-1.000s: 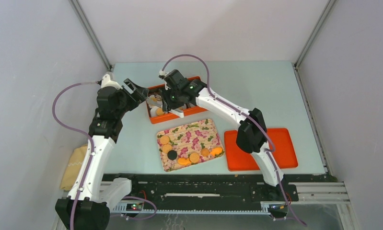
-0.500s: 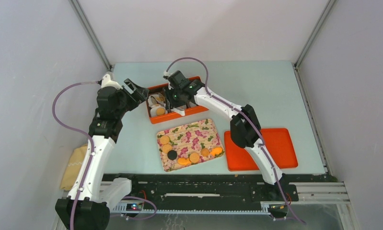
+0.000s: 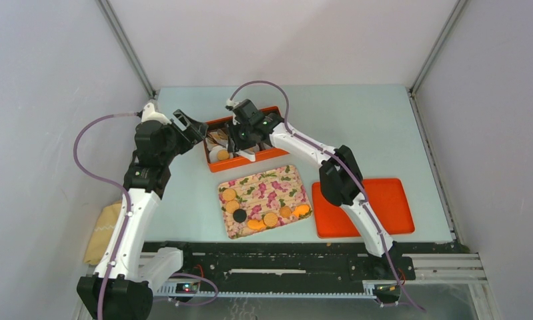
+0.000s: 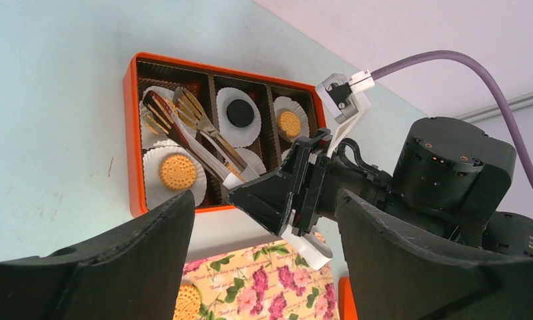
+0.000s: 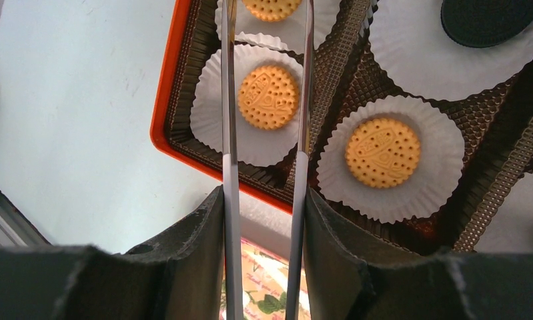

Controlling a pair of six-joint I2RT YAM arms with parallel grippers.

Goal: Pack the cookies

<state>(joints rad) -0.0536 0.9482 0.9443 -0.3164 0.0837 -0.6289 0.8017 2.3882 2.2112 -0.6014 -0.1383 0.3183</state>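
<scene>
— How far along is the packing?

— Over halfway, I judge. Six cookies (image 5: pixel 382 152) show in the box (image 4: pixel 129 133), each on a liner (image 5: pixel 423 190): four golden, two dark. My tongs (image 4: pixel 203 143) may hide more.

— What's left?

— Five on the tray (image 3: pixel 277 181), at 6 o'clock from the box: four golden, one dark. The flat orange piece at the tray's 3 o'clock looks like the lid (image 3: pixel 383 220); closing would come last.

— Your grippers?

— My right gripper (image 5: pixel 263 227) is clamped on the tongs. Their blades stand apart over the box's 9 o'clock end, and I see nothing between the tips. My left gripper (image 3: pixel 191 127) hangs at the box's 9 o'clock, fingers spread wide, empty.

— Other counts?

— One box, one tray, one lid, one pair of tongs, and at least six liners.
</scene>
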